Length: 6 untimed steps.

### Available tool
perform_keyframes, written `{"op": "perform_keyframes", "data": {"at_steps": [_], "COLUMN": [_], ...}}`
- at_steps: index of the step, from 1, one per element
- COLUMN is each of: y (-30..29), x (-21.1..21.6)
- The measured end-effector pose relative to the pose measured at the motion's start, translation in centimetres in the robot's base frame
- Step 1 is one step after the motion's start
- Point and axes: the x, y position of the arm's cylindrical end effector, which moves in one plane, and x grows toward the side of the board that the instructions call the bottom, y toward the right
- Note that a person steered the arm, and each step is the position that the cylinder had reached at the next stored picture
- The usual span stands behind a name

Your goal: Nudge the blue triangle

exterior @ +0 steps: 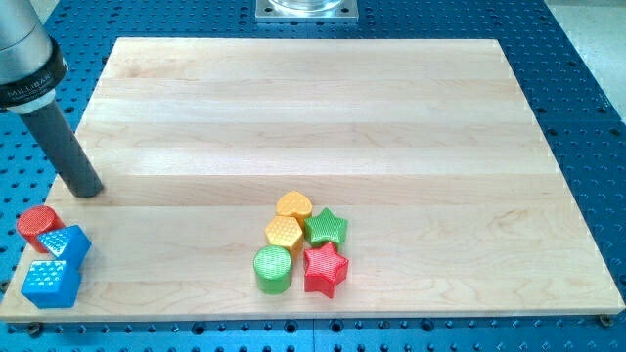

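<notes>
1. My tip [88, 189] rests on the bench [313, 108], far left; there is no hand to open or shut.
2. The blue triangle [70, 242] sits near-left, touching the red cylinder [37, 226] and blue cube [49, 283].
3. A careless push likely drags those neighbours or tips it off the edge.

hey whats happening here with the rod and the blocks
An arm with a dark rod is set to nudge the blue triangle. My tip rests on the wooden board near the view's left edge, just above the triangle, not touching it. A red cylinder and blue cube sit beside it.
</notes>
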Motion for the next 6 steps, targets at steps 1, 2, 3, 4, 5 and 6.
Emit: {"op": "perform_keyframes", "data": {"at_steps": [1, 2, 3, 4, 5, 6], "y": [0.0, -0.2, -1.7, -4.6, -4.8, -4.7], "x": [0.0, 0.0, -1.9, -0.3, 0.2, 6.7]}}
